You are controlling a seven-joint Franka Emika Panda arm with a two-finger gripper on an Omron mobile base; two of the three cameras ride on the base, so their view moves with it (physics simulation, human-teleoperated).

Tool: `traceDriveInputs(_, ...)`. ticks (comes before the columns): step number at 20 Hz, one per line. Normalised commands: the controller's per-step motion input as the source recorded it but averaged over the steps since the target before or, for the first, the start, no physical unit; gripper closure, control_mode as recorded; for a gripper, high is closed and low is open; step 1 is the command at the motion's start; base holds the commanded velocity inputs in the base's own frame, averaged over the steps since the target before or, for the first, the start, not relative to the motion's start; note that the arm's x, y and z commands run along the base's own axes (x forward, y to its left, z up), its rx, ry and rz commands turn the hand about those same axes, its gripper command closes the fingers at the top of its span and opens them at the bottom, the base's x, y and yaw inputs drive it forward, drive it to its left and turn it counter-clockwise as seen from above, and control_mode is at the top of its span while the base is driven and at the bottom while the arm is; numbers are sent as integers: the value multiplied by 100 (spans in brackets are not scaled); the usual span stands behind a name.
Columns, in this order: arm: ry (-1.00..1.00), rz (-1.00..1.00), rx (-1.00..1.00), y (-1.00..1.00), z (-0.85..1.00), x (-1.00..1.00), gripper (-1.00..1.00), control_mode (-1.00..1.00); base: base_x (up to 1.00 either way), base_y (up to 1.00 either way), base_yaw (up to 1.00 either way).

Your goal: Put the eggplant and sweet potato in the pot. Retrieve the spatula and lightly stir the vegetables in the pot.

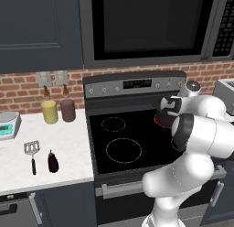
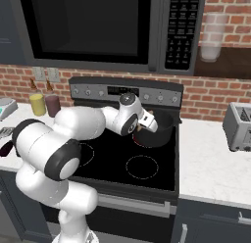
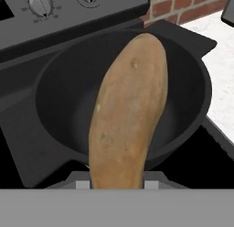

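From the left base view: eggplant (image 1: 53, 161) lying on the white counter (image 1: 68, 143) left of the stove (image 1: 132, 139), just beside the spatula (image 1: 32, 155), both untouched and well apart from the arm; gripper (image 1: 168, 107) reached over the back right burner, where a red glow shows under the mostly hidden pot (image 1: 161, 119). From the right base view: gripper (image 2: 148, 120) poised at the near rim of the pot (image 2: 159, 129), something pale brown at its tip, too small to make out further; toaster (image 2: 238, 125) standing on the counter at the far right. From the hand view: fingers clenched on the sweet potato (image 3: 129, 116), gripped at its lower end, the tuber stretching out over the open pot (image 3: 55, 89), whose bare dark bottom shows nothing inside. Judged from this: first vegetable carried to the pot but not yet dropped; pot seemingly without contents so far. Left to do: letting go of the sweet potato, fetching the eggplant from the counter, then taking up the spatula and stirring lightly.
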Motion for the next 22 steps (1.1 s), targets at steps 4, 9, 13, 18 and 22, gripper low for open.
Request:
traceDriveInputs(4,1,0,0,0,0,0,-100,-100,0,0,0)
traceDriveInputs(9,4,0,0,-10,10,2,-100,-100,0,0,0)
traceDriveInputs(13,3,0,0,-14,19,5,-100,-100,0,0,0)
traceDriveInputs(18,0,0,0,-12,24,0,-100,-100,0,0,0)
traceDriveInputs(22,-4,0,0,-10,29,-5,-100,-100,0,0,0)
